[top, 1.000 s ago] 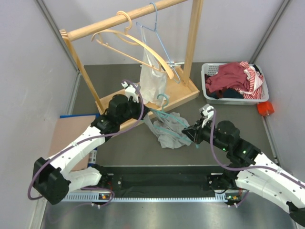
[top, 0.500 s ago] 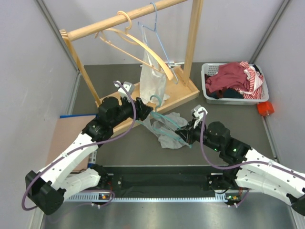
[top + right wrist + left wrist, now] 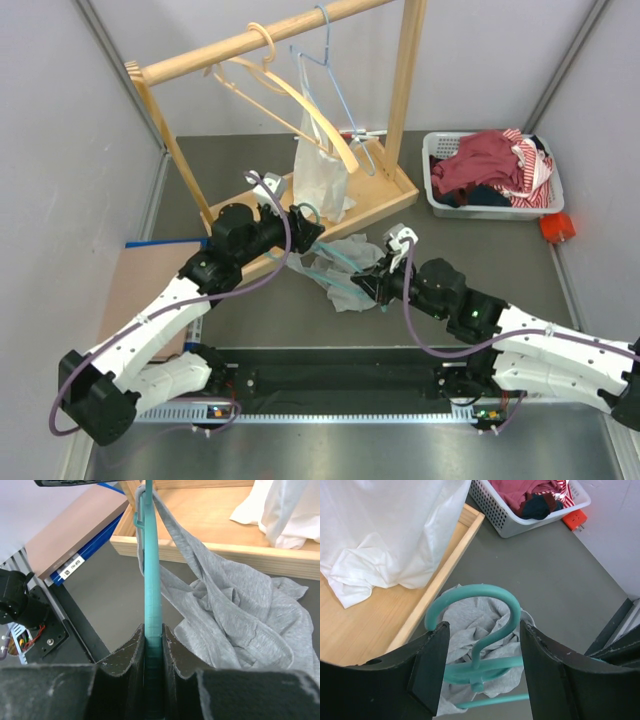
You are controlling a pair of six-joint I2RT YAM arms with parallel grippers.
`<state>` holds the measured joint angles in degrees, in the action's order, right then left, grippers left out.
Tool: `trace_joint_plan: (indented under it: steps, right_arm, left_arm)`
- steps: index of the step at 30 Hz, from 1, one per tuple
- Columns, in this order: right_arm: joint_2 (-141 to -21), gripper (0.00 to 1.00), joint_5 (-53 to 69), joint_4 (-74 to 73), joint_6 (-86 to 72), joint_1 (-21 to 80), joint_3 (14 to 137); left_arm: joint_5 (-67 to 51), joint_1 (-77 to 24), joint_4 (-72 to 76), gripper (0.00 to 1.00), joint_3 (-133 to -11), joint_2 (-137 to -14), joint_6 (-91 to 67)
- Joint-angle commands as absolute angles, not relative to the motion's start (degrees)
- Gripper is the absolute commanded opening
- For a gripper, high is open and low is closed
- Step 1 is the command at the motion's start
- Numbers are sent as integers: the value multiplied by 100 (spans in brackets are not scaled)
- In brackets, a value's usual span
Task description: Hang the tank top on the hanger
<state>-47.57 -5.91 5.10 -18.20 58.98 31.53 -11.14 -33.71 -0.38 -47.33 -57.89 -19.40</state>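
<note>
The teal hanger (image 3: 335, 262) is held up off the table between the two arms. My right gripper (image 3: 153, 640) is shut on one of the hanger's (image 3: 150, 580) arms, which runs straight away from the jaws. The grey tank top (image 3: 225, 610) lies crumpled beside it, with one strap draped over the hanger's far end. My left gripper (image 3: 480, 665) stands open, with the hanger's hook (image 3: 485, 605) in the gap and touching neither finger. In the top view the left gripper (image 3: 303, 222) is by the rack base, the right gripper (image 3: 368, 287) is over the right part of the tank top (image 3: 350, 272).
A wooden rack (image 3: 370, 205) stands behind, carrying a pale wooden hanger (image 3: 290, 95), a light blue wire hanger (image 3: 335, 85) and a white garment (image 3: 320, 170). A white basket (image 3: 495, 212) of red clothes sits at the right, beside an orange object (image 3: 557, 228). A brown board (image 3: 140, 280) lies at the left.
My left gripper has opened and let go of the tank top's strap. The right arm has moved left, carrying the hanger and tank top with it.
</note>
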Motion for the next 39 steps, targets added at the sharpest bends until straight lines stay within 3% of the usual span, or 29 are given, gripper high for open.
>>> trace_joint_plan:
  steps: [1, 6, 9, 14, 15, 18, 20, 23, 24, 27, 30, 34, 39]
  right_arm:
    - [-4843, 0, -825, 1292, -1907, 6135, 3445]
    - [-4852, 0, -1037, 1485, -1995, 6196, 3454]
    - [-4887, 0, -1046, 1616, -2039, 6205, 3463]
    - [-5158, 0, -923, 1600, -2057, 6240, 3568]
    - [-5203, 0, -923, 1582, -2065, 6258, 3586]
    - [-5344, 0, -958, 1547, -2092, 6275, 3630]
    - [-5379, 0, -1037, 1521, -2153, 6275, 3647]
    - [-5388, 20, -1256, 1293, -2171, 6267, 3788]
    - [-5379, 37, -1335, 1066, -2180, 6275, 3840]
    - [-5221, 64, -1660, 539, -2171, 6275, 4051]
    - [-4861, 79, -2134, 72, -2258, 6267, 4122]
    - [-4641, 83, -2697, -430, -2626, 6144, 4043]
    - [-4912, 82, -2444, -519, -3084, 5618, 3745]
  left_arm:
    - [-1142, -3366, 334, 62, -4641, -5845, -1846]
    - [-1002, -3366, 334, 58, -4500, -5801, -1828]
    - [-967, -3375, 404, 50, -4395, -5757, -1784]
    - [-861, -3392, 597, 31, -4280, -5748, -1723]
    - [-861, -3393, 650, 21, -4272, -5748, -1714]
    - [-826, -3393, 738, 3, -4175, -5731, -1653]
    - [-730, -3393, 738, 0, -4105, -5713, -1565]
    - [-319, -3393, 791, 0, -3956, -5669, -1477]
    - [-212, -3393, 817, 0, -3912, -5643, -1459]
    - [243, -3393, 922, 0, -3744, -5547, -1362]
    - [351, -3393, 1160, 0, -3481, -5397, -1327]
    - [369, -3393, 1283, 0, -3358, -5282, -1327]
    - [387, -3393, 1274, 0, -3279, -5265, -1353]
